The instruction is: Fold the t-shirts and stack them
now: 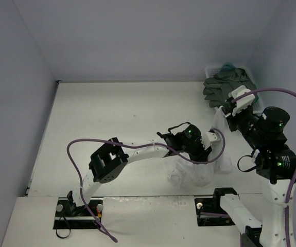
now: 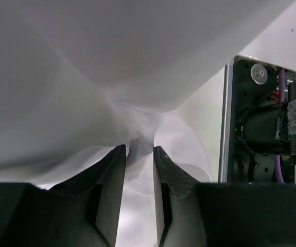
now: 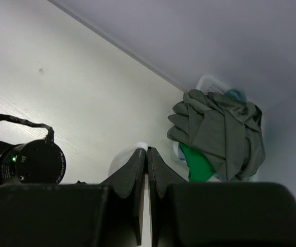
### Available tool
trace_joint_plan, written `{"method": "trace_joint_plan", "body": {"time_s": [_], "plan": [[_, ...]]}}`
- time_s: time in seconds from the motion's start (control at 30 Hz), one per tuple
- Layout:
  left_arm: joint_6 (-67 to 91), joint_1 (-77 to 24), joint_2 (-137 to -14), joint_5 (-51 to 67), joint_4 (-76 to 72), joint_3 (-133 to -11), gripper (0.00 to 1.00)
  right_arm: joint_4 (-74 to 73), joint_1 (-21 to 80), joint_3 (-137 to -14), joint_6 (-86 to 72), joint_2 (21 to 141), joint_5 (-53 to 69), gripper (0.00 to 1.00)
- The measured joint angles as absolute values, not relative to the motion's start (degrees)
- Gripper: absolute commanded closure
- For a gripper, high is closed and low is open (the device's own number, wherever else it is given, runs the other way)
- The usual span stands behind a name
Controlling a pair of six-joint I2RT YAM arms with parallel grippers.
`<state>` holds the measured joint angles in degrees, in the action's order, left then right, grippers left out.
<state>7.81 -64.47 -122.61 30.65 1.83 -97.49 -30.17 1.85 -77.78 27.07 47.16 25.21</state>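
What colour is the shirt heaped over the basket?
That shirt is dark grey; clearest from the right wrist.

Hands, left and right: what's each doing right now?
Left hand: part open at the white t-shirt.
Right hand: closed, pinching the same white t-shirt.

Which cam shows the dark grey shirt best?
Right wrist: dark grey shirt is large and unblocked, heaped on the basket. Top external shows it small, far right corner. Left wrist: not visible.
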Motion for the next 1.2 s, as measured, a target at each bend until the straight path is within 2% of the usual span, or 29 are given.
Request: {"method": "trace_joint_plan", "body": {"time_s": [0.67,0.73,0.9,1.2], "plan": [[9.43,-65.32,-123.68,31.35,0.89,-94.87,0.74,-30.20,1.85,-77.80,27.07,46.35,25.02,1.00],[9.50,-65.36,-123.96,31.55,0.69,-94.87,0.77,-30.20,1.85,-77.80,27.07,46.28,24.99,1.00],[9.47,-65.71,-124.81,31.73,0.54,-94.87,0.98,-30.24,1.85,-77.80,27.07,45.98,25.02,1.00],[5.17,-65.45,-123.57,30.24,4.32,-94.72,1.00,-30.22,1.85,-77.80,27.27,45.80,25.04,1.00]]}}
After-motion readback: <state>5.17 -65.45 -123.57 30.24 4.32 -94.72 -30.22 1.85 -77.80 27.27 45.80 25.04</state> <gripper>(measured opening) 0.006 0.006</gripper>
